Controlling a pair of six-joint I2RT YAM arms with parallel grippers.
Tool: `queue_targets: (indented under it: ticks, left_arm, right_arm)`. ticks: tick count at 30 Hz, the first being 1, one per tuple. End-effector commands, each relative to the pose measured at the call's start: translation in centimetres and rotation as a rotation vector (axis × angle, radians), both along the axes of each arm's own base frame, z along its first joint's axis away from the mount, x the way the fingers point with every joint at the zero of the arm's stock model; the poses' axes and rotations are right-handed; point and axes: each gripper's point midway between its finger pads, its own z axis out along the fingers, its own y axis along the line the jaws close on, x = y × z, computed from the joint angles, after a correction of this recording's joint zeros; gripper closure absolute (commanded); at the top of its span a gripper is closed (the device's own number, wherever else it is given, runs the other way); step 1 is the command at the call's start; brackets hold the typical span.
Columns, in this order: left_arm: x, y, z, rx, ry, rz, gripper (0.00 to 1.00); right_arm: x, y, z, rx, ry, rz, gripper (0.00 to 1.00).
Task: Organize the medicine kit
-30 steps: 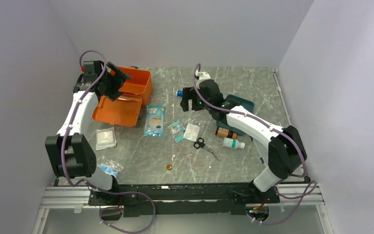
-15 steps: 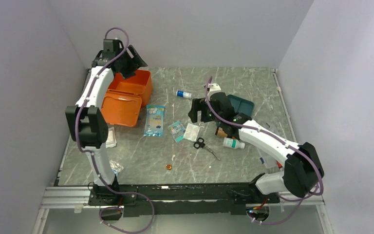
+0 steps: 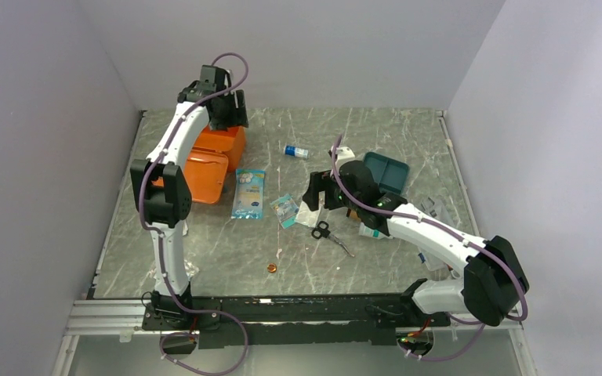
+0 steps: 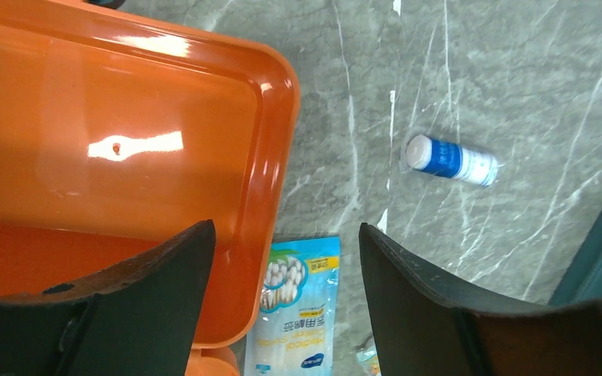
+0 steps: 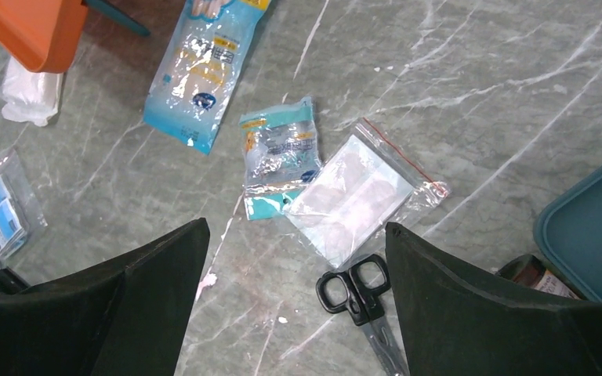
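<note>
The medicine kit (image 3: pixel 208 168) is an orange box lying open at the back left, its lid flat in front of its base. My left gripper (image 3: pixel 231 110) hangs open and empty above the kit's back right corner. In the left wrist view the left gripper (image 4: pixel 284 227) spans the kit's rim (image 4: pixel 278 157). My right gripper (image 3: pixel 317 192) is open and empty above mid-table. In the right wrist view the right gripper (image 5: pixel 296 225) hovers over a clear zip bag (image 5: pixel 360 196) and black scissors (image 5: pixel 357 290).
A blue swab packet (image 3: pixel 248 193) lies beside the kit. A blue-white bottle (image 3: pixel 296 151) lies behind it, and a teal packet (image 3: pixel 284 210) in front. A teal tray (image 3: pixel 388 172), a white bottle (image 3: pixel 376 232) and a brown bottle (image 5: pixel 541 278) are at right. A gauze pack (image 5: pixel 27 94) is at left.
My left arm has come down and swung right, from over the kit's left side to its back right corner. My right gripper has moved nearer, from beside the blue-white bottle to above the zip bag.
</note>
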Motion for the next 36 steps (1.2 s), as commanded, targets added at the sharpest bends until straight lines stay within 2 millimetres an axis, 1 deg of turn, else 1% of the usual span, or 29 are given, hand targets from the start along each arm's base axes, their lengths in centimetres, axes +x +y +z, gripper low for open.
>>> queue_targets:
  ticks: [1,6,8,11,16,18,21,23,26,28,29,31,33,36]
  left_arm:
    - [0.0,0.3,-0.5,0.135,-0.009,-0.076,0.28]
    - [-0.3,0.0,-2.5,0.170,0.033,-0.121,0.32]
    - [-0.2,-0.2,-2.9,0.167,0.040,-0.136,0.35]
    - [-0.2,-0.3,-3.2,0.169,0.044,-0.151,0.42]
    - [-0.3,0.0,-4.0,0.190,0.063,-0.151,0.48]
    - [-0.4,0.0,-4.3,0.190,0.070,-0.159,0.55]
    - [-0.6,0.0,-4.7,0.196,0.077,-0.174,0.71]
    - [-0.7,0.1,-4.9,0.205,0.084,-0.178,0.78]
    - [-0.9,0.4,-4.9,0.221,0.081,-0.183,0.86]
    - [-1.0,0.5,-4.6,0.227,0.075,-0.190,0.97]
    - [-1.1,0.5,-4.5,0.229,0.073,-0.194,1.00]
    - [-1.1,0.5,-4.2,0.233,0.064,-0.201,1.00]
    - [-1.1,1.1,-3.9,0.266,0.054,-0.191,1.00]
    - [-1.5,1.1,-3.3,0.282,0.036,-0.211,1.00]
  right_arm:
    - [-0.2,0.9,1.8,0.057,-0.042,0.024,0.15]
    - [-0.5,0.9,1.7,0.054,-0.034,0.029,0.15]
    - [-0.7,0.9,1.7,0.052,-0.034,0.031,0.15]
    - [-1.0,0.7,1.6,0.051,-0.033,0.027,0.15]
    - [-1.4,0.3,1.5,0.054,-0.030,0.020,0.15]
    - [-1.5,0.2,1.4,0.054,-0.027,0.018,0.15]
    - [-1.7,0.1,1.4,0.052,-0.025,0.019,0.16]
    - [-1.8,0.1,1.4,0.053,-0.024,0.020,0.16]
    - [-2.0,0.0,1.5,0.057,-0.021,0.019,0.16]
    - [-2.1,0.0,1.5,0.059,-0.020,0.018,0.16]
    - [-2.2,0.0,1.5,0.060,-0.019,0.019,0.16]
    - [-2.3,0.0,1.6,0.062,-0.018,0.020,0.16]
    - [-2.5,-0.1,1.6,0.061,-0.018,0.020,0.16]
    - [-2.7,-0.2,1.7,0.060,-0.019,0.024,0.16]
